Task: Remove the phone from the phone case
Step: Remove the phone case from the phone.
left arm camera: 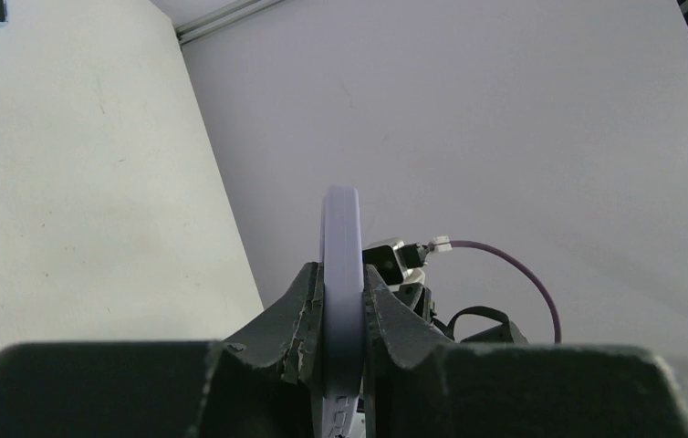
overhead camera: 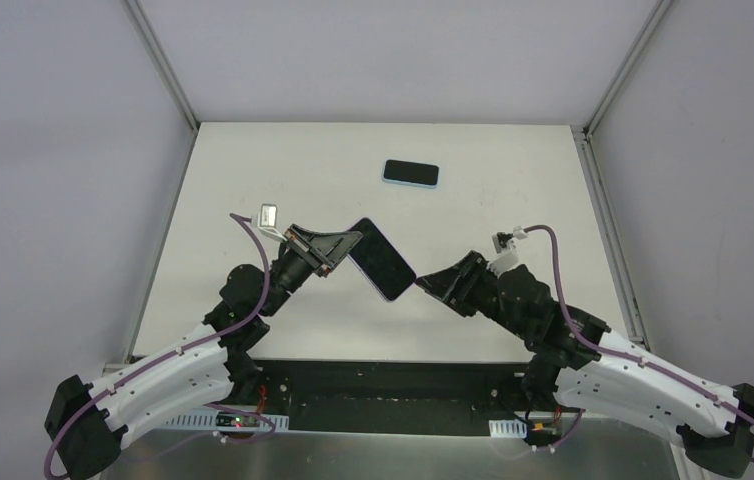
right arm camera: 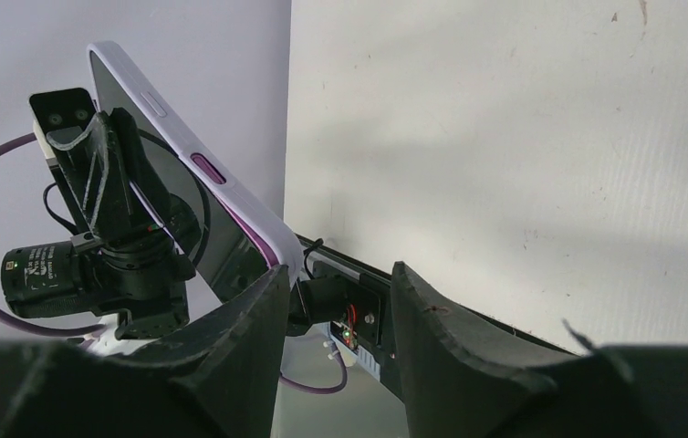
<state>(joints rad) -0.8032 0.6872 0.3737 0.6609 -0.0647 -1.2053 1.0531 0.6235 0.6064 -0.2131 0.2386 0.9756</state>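
Gripper, left (overhead camera: 351, 245): pinched shut on one end of phone (overhead camera: 383, 260), held tilted above table (overhead camera: 253, 180), mid-workspace. Case (right arm camera: 181, 135): lilac, still on phone w/ nothing separated yet. Gripper, right (overhead camera: 423, 283): fingers apart, just beside phone's low corner, gripping nothing. To do: peel case off. Spare phone (overhead camera: 411, 173): flat, far side of table

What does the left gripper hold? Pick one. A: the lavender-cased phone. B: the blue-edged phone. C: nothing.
A: the left gripper is shut on the edge of the lavender-cased phone, while the blue-edged phone lies on the far side of the table.
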